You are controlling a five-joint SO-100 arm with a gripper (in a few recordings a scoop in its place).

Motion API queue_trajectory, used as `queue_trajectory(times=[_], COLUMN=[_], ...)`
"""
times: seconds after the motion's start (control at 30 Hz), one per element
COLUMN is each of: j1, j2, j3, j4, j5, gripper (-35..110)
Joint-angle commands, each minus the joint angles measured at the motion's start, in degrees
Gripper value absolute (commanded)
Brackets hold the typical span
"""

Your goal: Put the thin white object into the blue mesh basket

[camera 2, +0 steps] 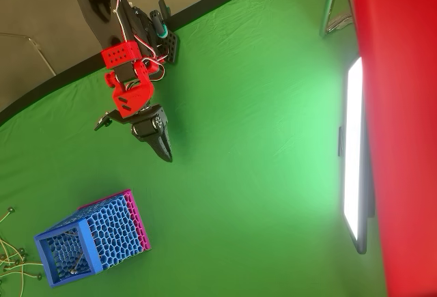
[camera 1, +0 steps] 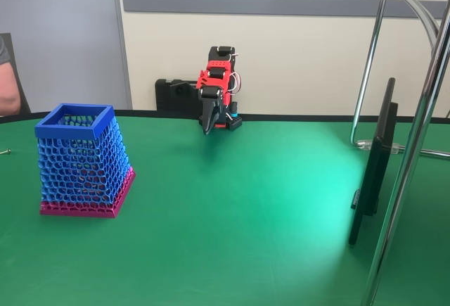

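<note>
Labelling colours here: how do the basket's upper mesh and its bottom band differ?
The blue mesh basket has blue honeycomb walls under a solid blue square rim, while its bottom band is magenta. The blue part is tall and narrows upward; the band is short and the widest part. Both are perforated mesh.

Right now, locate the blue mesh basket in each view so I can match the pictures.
Fixed view: the blue mesh basket stands upright at the left, on the green table.
Overhead view: the basket sits at the lower left, its open top facing the camera.
Shared landmark: the red arm at the table's far edge.
</note>
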Motion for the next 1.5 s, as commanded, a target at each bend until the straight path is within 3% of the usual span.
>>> queue_trajectory(times=[0.0, 0.63, 1.47], j1=[-0.3, -4.0, -5.1], j2=[3.1, 23.1, 23.3], j3=[0.6, 0.6, 0.6], j4=[3.2, 29.1, 35.9], j5=[0.6, 1.8, 4.8], gripper=[0, 1, 1])
